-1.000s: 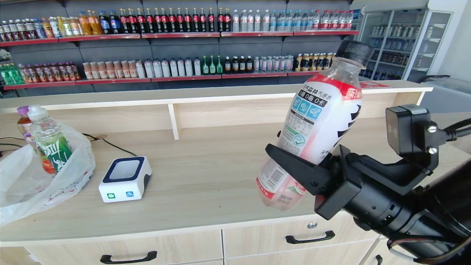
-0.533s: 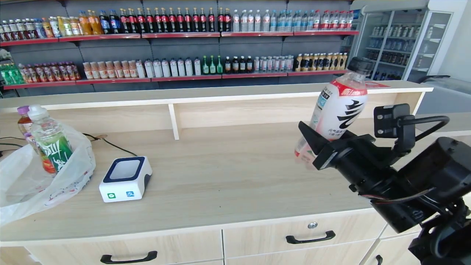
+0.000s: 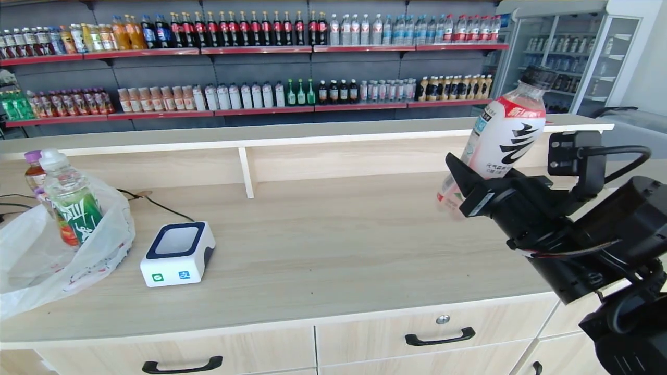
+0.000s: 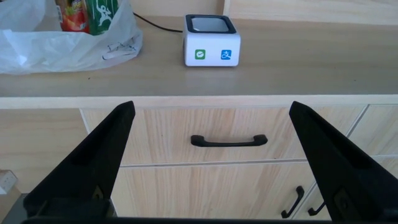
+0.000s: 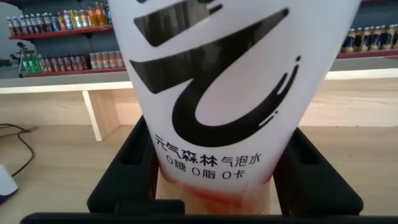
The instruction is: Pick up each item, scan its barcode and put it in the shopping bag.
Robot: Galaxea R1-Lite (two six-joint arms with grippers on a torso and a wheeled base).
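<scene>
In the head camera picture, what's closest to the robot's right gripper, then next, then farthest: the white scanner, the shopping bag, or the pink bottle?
1. Pink bottle: held in the right gripper, above the counter's right side.
2. White scanner: on the counter, left of the middle.
3. Shopping bag: at the far left end.

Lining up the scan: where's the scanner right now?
In the head view, the scanner sits left on the counter, just right of the shopping bag.
</scene>
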